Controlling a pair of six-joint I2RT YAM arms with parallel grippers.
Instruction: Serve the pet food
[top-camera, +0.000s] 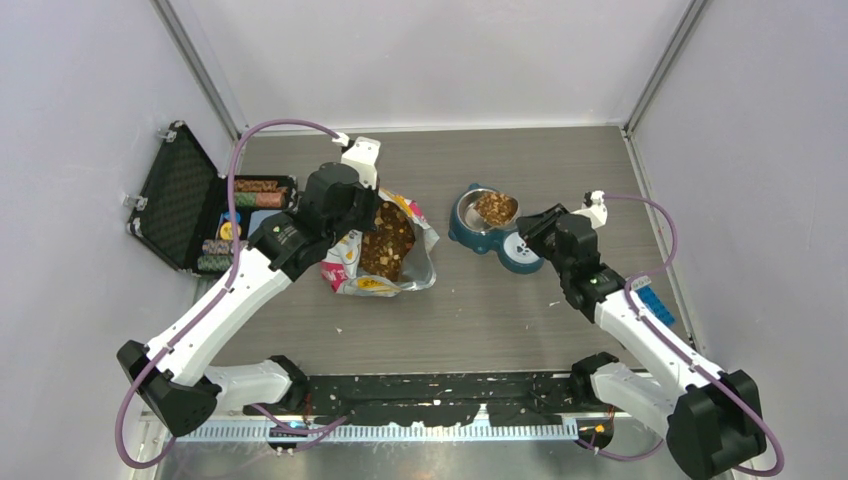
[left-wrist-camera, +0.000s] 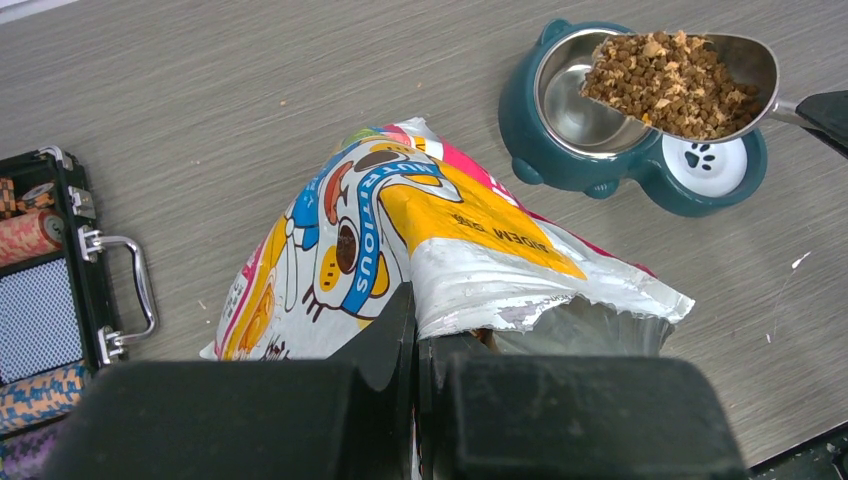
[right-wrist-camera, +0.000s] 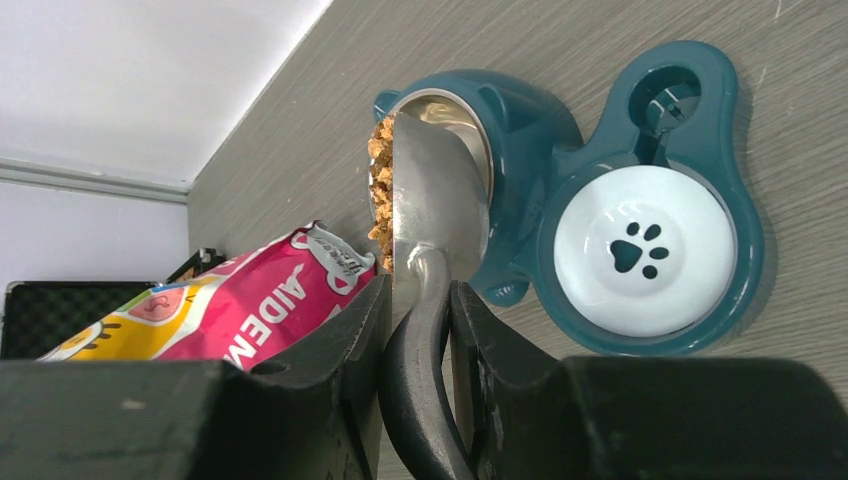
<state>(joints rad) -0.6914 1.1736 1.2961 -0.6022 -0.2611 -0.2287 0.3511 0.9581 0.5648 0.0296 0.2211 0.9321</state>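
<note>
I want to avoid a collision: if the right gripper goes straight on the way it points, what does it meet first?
Probably the steel bowl in the feeder: the right gripper, holding the scoop, points at it. Height is unclear; it may pass above the rim.

The scoop (left-wrist-camera: 755, 58) and bowl (left-wrist-camera: 570, 105) are polished metal, the feeder (left-wrist-camera: 520, 125) glossy plastic, the bag (left-wrist-camera: 470, 215) crinkly foil, the table (left-wrist-camera: 200, 110) matt woodgrain.

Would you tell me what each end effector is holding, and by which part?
The right end effector grips the scoop by its handle; the left end effector pinches the food bag by its torn-open edge.
</note>
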